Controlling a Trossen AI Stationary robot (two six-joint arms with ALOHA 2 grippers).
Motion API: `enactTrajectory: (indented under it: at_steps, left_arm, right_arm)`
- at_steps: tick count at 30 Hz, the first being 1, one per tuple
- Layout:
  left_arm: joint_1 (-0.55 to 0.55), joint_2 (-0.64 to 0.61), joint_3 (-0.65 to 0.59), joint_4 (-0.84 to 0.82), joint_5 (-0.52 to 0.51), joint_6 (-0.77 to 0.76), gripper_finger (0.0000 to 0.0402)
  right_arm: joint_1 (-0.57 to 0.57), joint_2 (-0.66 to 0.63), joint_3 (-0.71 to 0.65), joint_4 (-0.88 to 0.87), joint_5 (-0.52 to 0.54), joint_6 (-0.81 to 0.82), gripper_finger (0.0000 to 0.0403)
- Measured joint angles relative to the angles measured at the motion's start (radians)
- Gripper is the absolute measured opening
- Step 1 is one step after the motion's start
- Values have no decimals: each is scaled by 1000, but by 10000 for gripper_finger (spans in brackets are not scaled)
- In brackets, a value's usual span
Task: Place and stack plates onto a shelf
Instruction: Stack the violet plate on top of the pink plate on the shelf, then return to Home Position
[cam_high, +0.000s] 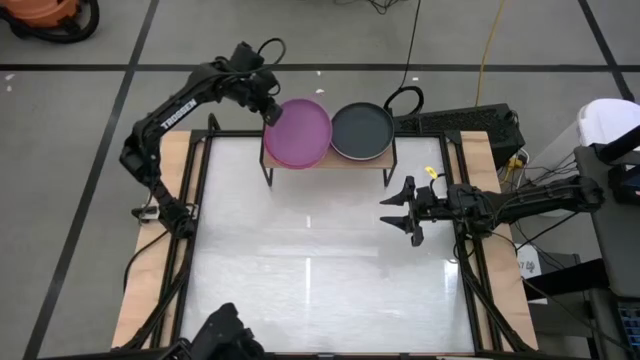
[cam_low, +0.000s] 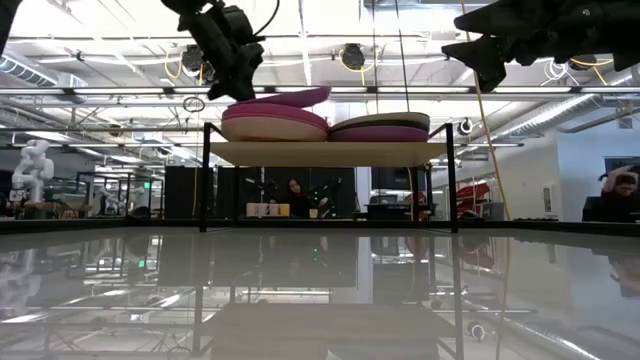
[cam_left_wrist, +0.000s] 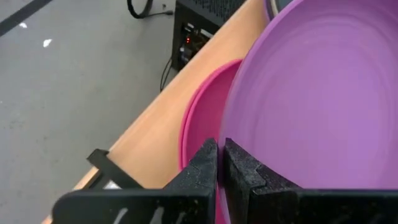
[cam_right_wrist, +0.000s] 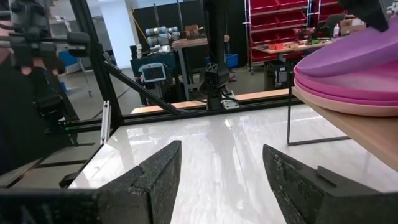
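Plates fill the small light-wood shelf (cam_high: 325, 163) on thin black legs at the table's far edge: a round matte purple plate (cam_high: 298, 131) lies tilted atop the left stack, a dark grey plate (cam_high: 361, 130) tops the right stack. The left gripper (cam_high: 270, 111) is clamped on the purple plate's rim. The right gripper (cam_high: 397, 211) hovers above the white table (cam_high: 320, 280), fingers spread, holding nothing.

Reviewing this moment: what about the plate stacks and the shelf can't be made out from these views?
- High view: the purple plate and dark grey plate hide the plates beneath; count unclear.
- Low view: stacks edge-on; the shelf board hides their undersides.
- Left wrist view: the left gripper covers the pinched rim; the pink plate is mostly hidden.
- Right wrist view: stack cut off by the edge.
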Motion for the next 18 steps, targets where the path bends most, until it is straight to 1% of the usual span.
enactTrajectory:
  at_steps: [3, 9, 18]
  left_arm:
    - [2, -2, 1, 1, -1, 0, 16]
    - [2, -2, 1, 0, -5, 14, 57]
    - [1, -2, 1, 5, -14, 32, 87]
  right_arm:
    - [0, 0, 0, 1, 1, -10, 205]
    - [0, 0, 0, 1, 4, -13, 205]
    - [0, 0, 0, 0, 4, -13, 205]
